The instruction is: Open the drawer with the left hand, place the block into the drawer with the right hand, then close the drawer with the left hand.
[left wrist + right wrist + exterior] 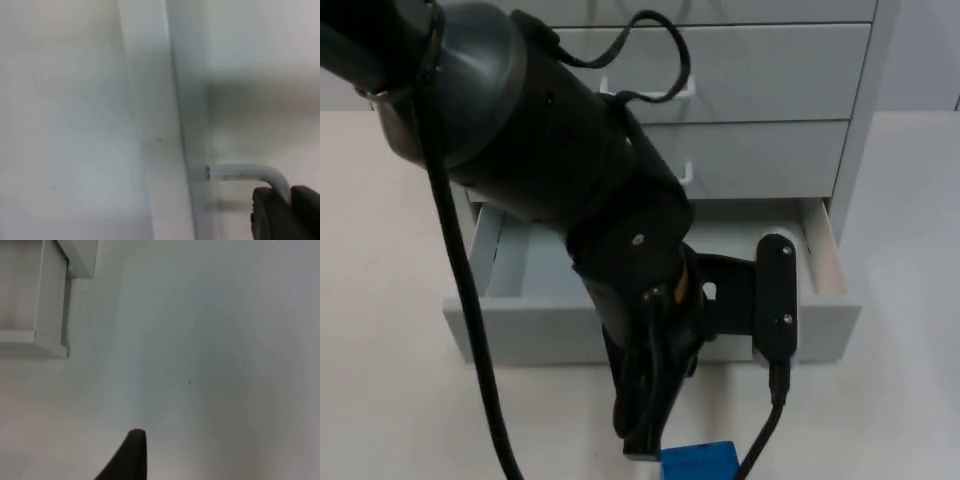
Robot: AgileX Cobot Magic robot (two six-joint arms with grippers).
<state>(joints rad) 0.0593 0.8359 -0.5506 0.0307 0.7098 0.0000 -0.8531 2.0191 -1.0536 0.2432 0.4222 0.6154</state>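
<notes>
Bottom drawer (820, 320) pulled out from the cabinet (770, 100), its open top partly roofed by the left arm (570, 170) crossing over it. Right end of the drawer interior (785, 225) uncovered from above. Blue block (698, 463) on the table (900, 400) just in front of the drawer, arm tip beside it. Table right of the drawer open.

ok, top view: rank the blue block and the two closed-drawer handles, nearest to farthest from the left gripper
1. Blue block, on the table beside the left gripper.
2. Lower handle, just above the open drawer.
3. Upper handle, one drawer higher.
</notes>
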